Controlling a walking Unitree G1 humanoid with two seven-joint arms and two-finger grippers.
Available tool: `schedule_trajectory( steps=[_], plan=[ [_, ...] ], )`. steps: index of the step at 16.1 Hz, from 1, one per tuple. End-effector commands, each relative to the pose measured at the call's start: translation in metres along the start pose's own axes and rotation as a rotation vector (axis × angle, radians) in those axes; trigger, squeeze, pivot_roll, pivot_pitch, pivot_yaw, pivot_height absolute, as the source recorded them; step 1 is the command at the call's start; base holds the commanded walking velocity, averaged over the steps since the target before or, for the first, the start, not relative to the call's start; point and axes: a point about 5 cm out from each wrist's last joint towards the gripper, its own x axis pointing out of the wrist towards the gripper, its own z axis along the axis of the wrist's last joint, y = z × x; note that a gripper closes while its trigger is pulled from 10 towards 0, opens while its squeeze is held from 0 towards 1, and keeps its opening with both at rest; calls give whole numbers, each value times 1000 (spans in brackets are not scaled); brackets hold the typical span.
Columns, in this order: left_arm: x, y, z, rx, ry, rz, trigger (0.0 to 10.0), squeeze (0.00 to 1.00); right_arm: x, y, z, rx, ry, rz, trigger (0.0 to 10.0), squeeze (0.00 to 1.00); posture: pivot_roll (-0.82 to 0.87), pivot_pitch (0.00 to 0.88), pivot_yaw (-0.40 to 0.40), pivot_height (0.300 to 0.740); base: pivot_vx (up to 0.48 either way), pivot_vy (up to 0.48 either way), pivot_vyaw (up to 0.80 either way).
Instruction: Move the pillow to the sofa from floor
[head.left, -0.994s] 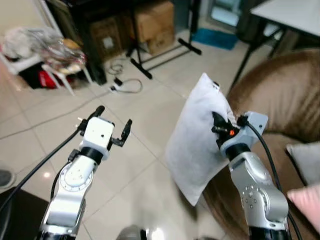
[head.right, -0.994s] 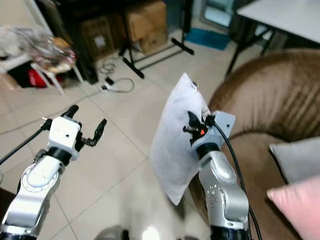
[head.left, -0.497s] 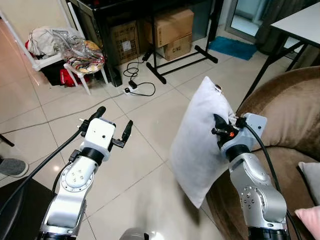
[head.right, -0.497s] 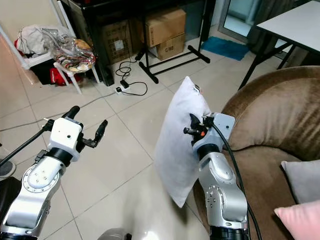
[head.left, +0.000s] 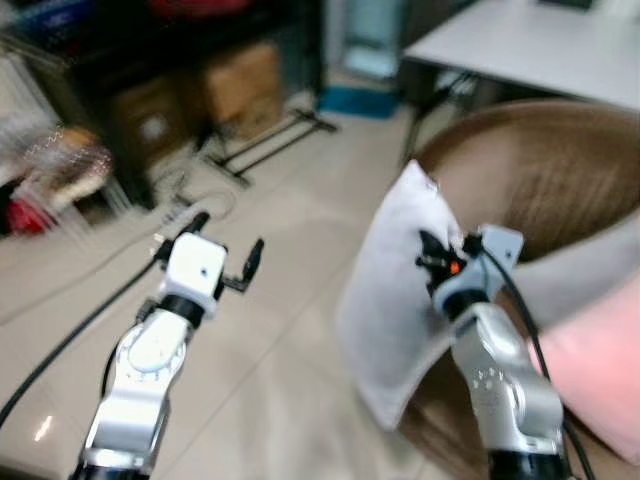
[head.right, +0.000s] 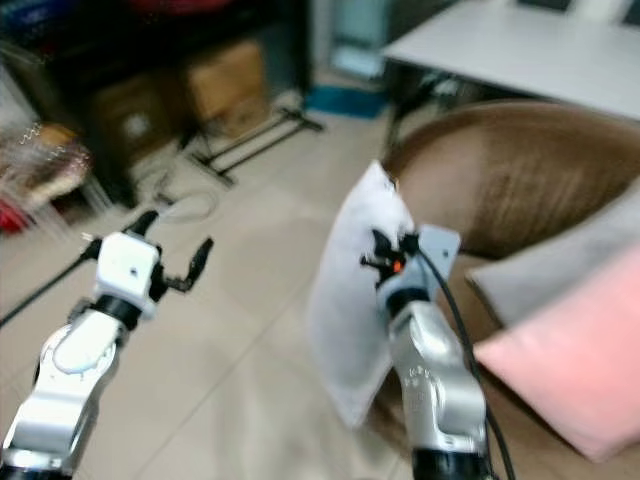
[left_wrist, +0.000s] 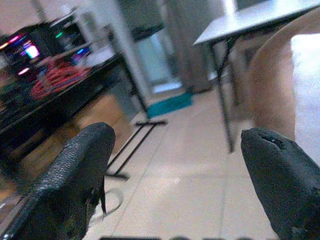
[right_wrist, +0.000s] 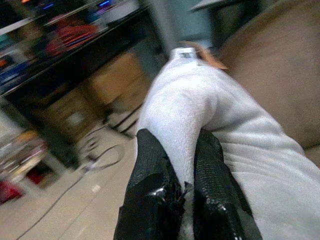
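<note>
The right gripper (right_wrist: 172, 187) pinches a soft fold of the white pillow (head.left: 395, 300), which hangs clear of the floor beside the brown sofa (head.left: 550, 170). It looks light and limp, so a deep bunch of fabric is the surest hold. The left gripper (head.left: 222, 250) hovers spread and empty.

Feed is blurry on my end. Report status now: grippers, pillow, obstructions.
Right gripper shut on white pillow, held off the floor beside brown sofa. Left gripper open, empty. Grey and pink cushions on the sofa seat.
</note>
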Motion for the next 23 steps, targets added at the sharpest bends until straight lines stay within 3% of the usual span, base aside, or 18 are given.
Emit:
schedule_trajectory(
  steps=[1, 7, 13, 16, 18, 19, 21, 22, 23],
  plan=[
    [1, 3, 2, 4, -8, 1, 10000, 0, 3, 7, 18, 0, -89, 24, 10000, 0, -80, 0, 55, 740, 285, 0, -800],
    [1, 6, 1, 17, -2, -16, 10000, 0, 7, 12, 16, -11, -88, 57, 10000, 0, -67, 0, 61, 740, 286, 0, -734],
    [-2, 6, 1, 25, 5, -35, 10000, 0, 12, 21, 16, -39, -81, 118, 10000, 0, -57, 0, 58, 740, 285, 0, 0],
    [-9, 1, -3, 21, 30, -115, 10000, 0, 18, 33, 19, -44, -76, 203, 10000, 0, -55, 0, 54, 740, 0, 0, 0],
    [-17, -6, -9, 48, 80, -215, 10000, 0, 29, 53, 17, -7, -45, 308, 10000, 0, -54, 0, 53, 740, 0, 0, 0],
    [-17, -7, -10, 51, 84, -225, 10000, 0, 30, 55, 17, -4, -42, 314, 10000, 0, -54, 0, 53, 740, 0, 0, 0],
    [-28, -17, -12, 58, 119, -333, 10000, 0, 59, 57, 18, 68, -39, 245, 10000, 0, -40, 0, 43, 740, 0, 0, 0],
    [-29, -18, -12, 58, 125, -351, 10000, 0, 64, 55, 19, 73, -41, 224, 10000, 0, -36, 0, 38, 740, 0, 0, 0],
    [-35, -22, -13, 59, 140, -417, 10000, 0, 79, 45, 17, 50, -27, 150, 10000, 0, -29, 19, 29, 740, 0, 0, 0]
  ],
)
